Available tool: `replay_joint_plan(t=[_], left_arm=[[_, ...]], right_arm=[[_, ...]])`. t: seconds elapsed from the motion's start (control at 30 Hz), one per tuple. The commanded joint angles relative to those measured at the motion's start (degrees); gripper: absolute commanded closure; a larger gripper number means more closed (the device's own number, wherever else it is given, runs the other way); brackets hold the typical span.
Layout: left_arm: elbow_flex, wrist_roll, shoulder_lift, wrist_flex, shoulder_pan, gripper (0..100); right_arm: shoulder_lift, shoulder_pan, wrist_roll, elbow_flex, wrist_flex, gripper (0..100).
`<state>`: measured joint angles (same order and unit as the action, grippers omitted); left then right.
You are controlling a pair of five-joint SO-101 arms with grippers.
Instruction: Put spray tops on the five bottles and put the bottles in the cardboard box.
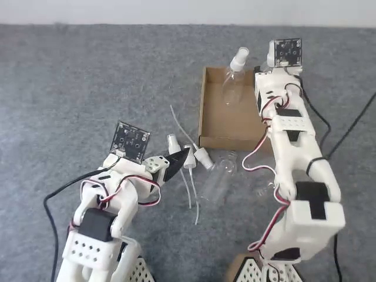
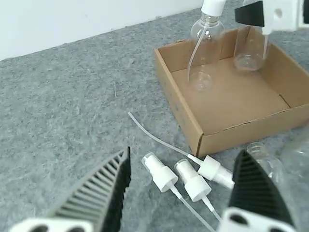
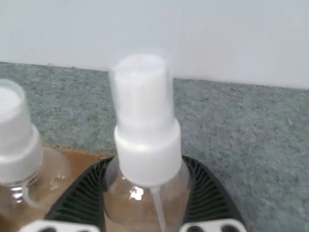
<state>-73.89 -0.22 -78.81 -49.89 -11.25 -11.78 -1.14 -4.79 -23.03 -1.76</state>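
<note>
Boxing step in hand: right gripper [image 3: 145, 203] grasps a capped bottle [image 3: 145, 140] upright inside the cardboard box [image 1: 212, 126], so release is judged next; left gripper [image 2: 184, 153], jaws spread, hangs above three loose spray tops [image 2: 193, 181] beside the box.

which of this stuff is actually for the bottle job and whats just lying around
For the job: cardboard box; capped bottle standing in it; held capped bottle in the right gripper; three loose spray tops; uncapped bottles lying on the carpet.

Just there: grey carpet; arm cables.
</note>
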Motion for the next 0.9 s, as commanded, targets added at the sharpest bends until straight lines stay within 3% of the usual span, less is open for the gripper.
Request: replay_joint_plan(t=[0.0, 0.17, 0.33, 0.87], left_arm=[[0.31, 0.44, 0.18, 3.16, 0.09, 68], [-0.22, 0.44, -0.18, 3.16, 0.09, 68], [-0.22, 0.44, -0.18, 3.16, 0.09, 68], [-0.22, 0.44, -0.18, 3.16, 0.09, 68]], right_arm=[[-1.45, 0.22, 1.23, 4.92, -6.02, 99.2], [-7.25, 0.4, 6.33, 9.67, -6.29, 99.2], [-10.15, 0.31, 6.42, 10.99, -6.29, 99.2], [-10.33, -1.27, 1.05, 10.73, -6.02, 98.7]])
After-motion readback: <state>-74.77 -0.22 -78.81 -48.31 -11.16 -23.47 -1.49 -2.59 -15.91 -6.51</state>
